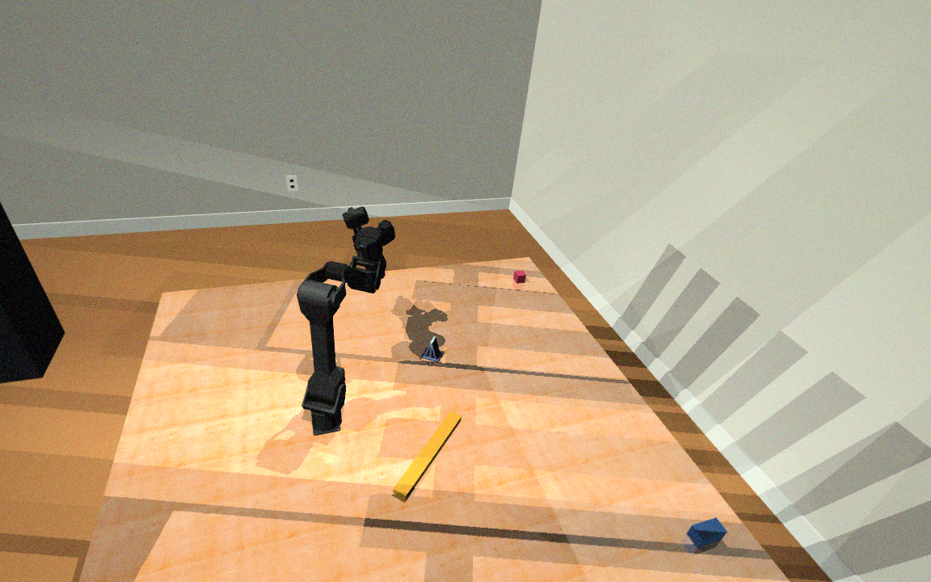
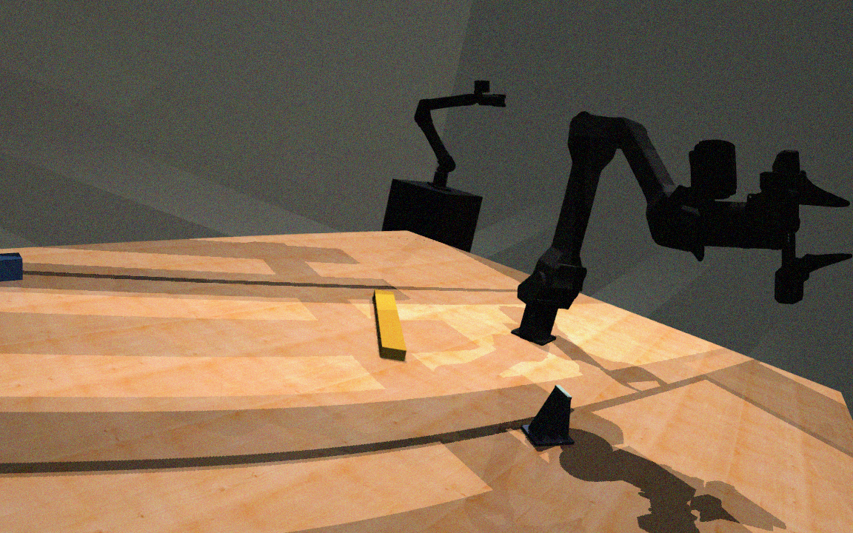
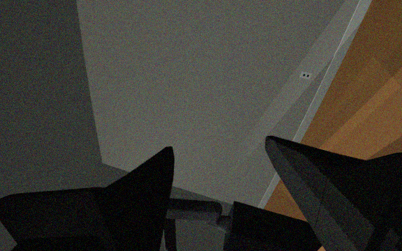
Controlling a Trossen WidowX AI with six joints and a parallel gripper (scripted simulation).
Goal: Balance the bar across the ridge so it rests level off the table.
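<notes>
Your gripper [image 1: 371, 215] [image 2: 848, 229] [image 3: 219, 147] is up in the air, well apart from the bar, with its jaws spread and nothing pinched between them. In the wrist view you see the two dark fingertips standing apart in front of a grey wall [image 3: 194, 87], with a strip of brown floor [image 3: 379, 104] to one side and a small wall outlet [image 3: 306, 75] [image 1: 292, 183] beyond. The yellow bar [image 1: 427, 457] [image 2: 389, 324] lies flat on the wooden table [image 1: 238, 405] [image 2: 218, 371], so it is not on the ridge and nothing is balanced for you. The ridge [image 1: 431, 342] [image 2: 554, 418] stands upright on its flat base, apart from the bar, and its narrow top edge shows pale in the exterior view. Your arm [image 1: 322, 347] [image 2: 578, 198] rises from the table, bends at the elbow and reaches outward, and in the exterior view the gripper's fingers point sideways rather than down. A dark shadow of the arm falls on the table beside the ridge. You also have a blue block [image 1: 706, 533] [image 2: 0, 267] on the table, well apart from the bar, and a small red cube [image 1: 520, 276] near the table's far corner in the top view. Behind the table, the exterior view shows you another arm [image 2: 435, 135] standing on a black box [image 2: 431, 213].
</notes>
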